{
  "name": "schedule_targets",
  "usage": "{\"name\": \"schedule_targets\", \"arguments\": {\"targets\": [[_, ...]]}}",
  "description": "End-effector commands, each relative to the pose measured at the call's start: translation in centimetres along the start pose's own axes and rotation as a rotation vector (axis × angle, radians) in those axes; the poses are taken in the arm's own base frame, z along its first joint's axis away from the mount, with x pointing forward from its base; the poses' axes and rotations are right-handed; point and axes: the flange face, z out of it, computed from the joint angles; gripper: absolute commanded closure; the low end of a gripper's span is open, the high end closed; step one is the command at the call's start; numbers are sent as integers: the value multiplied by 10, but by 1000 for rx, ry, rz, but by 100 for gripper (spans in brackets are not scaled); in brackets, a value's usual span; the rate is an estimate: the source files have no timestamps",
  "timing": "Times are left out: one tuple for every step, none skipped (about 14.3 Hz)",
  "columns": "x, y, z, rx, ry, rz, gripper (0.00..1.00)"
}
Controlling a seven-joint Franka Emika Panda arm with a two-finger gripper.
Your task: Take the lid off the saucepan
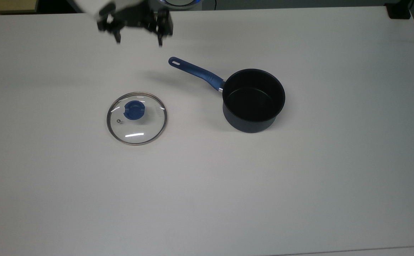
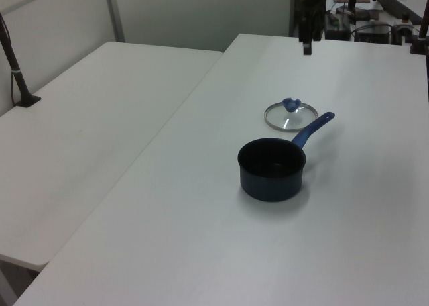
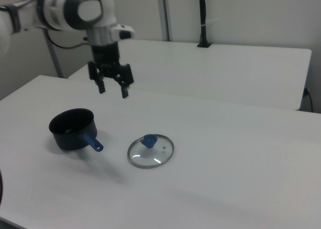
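The lid (image 1: 136,118) lies flat on the bench (image 1: 299,185), knob (image 1: 134,110) up, well apart from the saucepan (image 1: 253,100) and on the top view's left of it. The saucepan stands open, its black inside bare, its long blue handle (image 1: 195,72) reaching toward the top view's upper left, so the handle's looped end lies between the lid and the pan body but touches neither the lid nor anything else. The claw (image 1: 138,40) hangs high above the bench, up and away from the lid, its fingers spread apart and holding nothing.

Judged from how things lie, the task's own step is done: the lid is off and set down, and the claw is clear of it. What remains seems only a retreat of the arm to rest; that calls for nothing fine, just keeping clear of the handle's end, which lies not far below the claw in the top view.

The top view gives the flat layout best: the small steam vent on the lid beside the knob, and the gap between lid rim and handle. The left view puts the saucepan (image 2: 272,169) nearest, with the lid (image 2: 289,115) behind it. The right view shows the claw (image 3: 111,91) side-on, with clear air between it and the lid (image 3: 150,150), a height the top view cannot tell.
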Motion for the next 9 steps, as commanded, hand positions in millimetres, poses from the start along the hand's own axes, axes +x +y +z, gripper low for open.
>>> {"name": "schedule_targets", "arguments": {"targets": [[-33, 1, -12, 7, 1, 15, 0], [-37, 4, -16, 8, 10, 18, 0], [-41, 10, -20, 9, 14, 28, 0], [-44, 16, -22, 11, 9, 42, 0], [-45, 17, -23, 9, 6, 43, 0], [-45, 17, -24, 9, 6, 45, 0], [-45, 17, -22, 9, 1, 43, 0], [-45, 16, -21, 9, 0, 43, 0], [-45, 15, -20, 9, -6, 40, 0]]}}
